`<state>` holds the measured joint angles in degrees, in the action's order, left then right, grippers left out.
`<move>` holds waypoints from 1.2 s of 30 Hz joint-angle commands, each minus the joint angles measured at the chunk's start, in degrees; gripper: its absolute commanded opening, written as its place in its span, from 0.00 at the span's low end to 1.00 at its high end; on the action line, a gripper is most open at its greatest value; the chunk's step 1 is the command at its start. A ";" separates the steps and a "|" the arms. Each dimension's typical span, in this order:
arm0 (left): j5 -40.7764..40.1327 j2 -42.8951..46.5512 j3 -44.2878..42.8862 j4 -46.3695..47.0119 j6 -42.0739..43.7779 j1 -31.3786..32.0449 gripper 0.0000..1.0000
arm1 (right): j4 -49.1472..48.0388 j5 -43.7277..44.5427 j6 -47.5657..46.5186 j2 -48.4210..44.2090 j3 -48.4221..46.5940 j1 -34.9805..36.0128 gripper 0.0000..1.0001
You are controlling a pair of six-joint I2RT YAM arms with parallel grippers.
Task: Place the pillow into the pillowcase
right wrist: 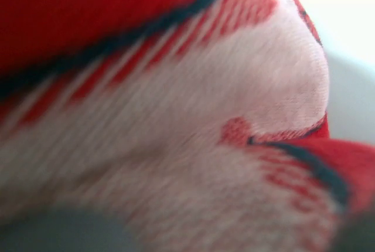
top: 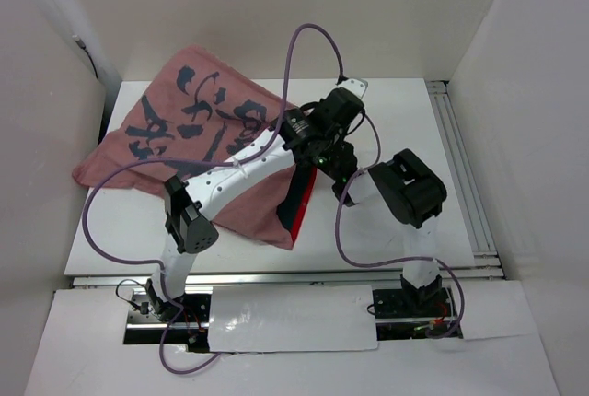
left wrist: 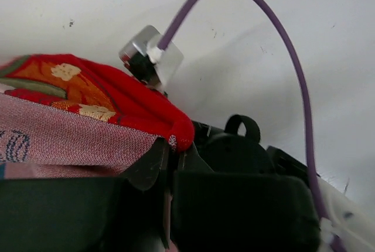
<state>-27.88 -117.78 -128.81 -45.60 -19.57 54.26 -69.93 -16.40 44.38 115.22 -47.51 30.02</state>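
White tabletop (top: 396,230) boxed by pale wall panels (top: 276,9) is lying under me. Across it the large faded pinkish-red fabric pillowcase (top: 207,124) with dark brush-like markings is spreading from the centre out toward ten o'clock, its far corner lying close to the left wall. It is lying under my left forearm (top: 235,173), and its bright red printed side is showing along the hem at about six o'clock of the heap.

My left gripper (left wrist: 170,155) is pinching that hem: the dark fingers are pressed together on the rolled red edge, with the pinkish reverse hanging off toward nine o'clock in the wrist view. A silver cable plug (left wrist: 151,58) carrying a purple cable (left wrist: 281,58) is sitting just beyond the cloth at twelve o'clock.

My right gripper (top: 329,152) is lying close against the cloth, coming in from four o'clock. Its camera is filling with blurred red-and-white print, so I cannot tell how far those jaws are standing apart.
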 commanded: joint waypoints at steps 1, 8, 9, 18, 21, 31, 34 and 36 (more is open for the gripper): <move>9.16 4.57 -3.64 7.28 0.41 3.40 0.00 | -11.37 0.16 -0.27 3.78 -9.07 -0.92 0.36; 10.05 1.15 -3.64 10.62 1.81 -2.83 0.00 | -2.95 -10.39 -0.17 -1.37 -7.08 -5.76 0.70; 9.43 0.45 -4.51 11.15 1.82 -3.37 0.00 | -0.32 -11.01 -0.78 -2.97 -5.86 -5.76 0.74; 13.02 -5.28 -8.57 14.22 4.10 -5.66 1.00 | 35.88 -9.64 -5.87 -32.21 13.04 -9.54 1.00; 12.50 -2.04 -4.17 15.55 2.97 -5.66 1.00 | 59.24 7.84 -9.39 -46.01 12.44 -8.84 1.00; 0.13 9.92 15.13 8.17 -2.64 -8.81 1.00 | 74.79 7.03 -11.24 -54.31 15.60 -10.16 1.00; -3.23 14.49 21.48 4.75 -9.57 -11.27 1.00 | 69.15 2.79 -11.85 -52.04 15.61 -8.67 1.00; -2.45 19.04 29.12 4.74 -12.14 -12.86 1.00 | 65.99 1.64 -11.86 -50.45 13.86 -8.05 1.00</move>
<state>-26.22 -105.16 -105.56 -37.95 -24.69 44.03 1.58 -10.52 34.28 63.51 -31.38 20.78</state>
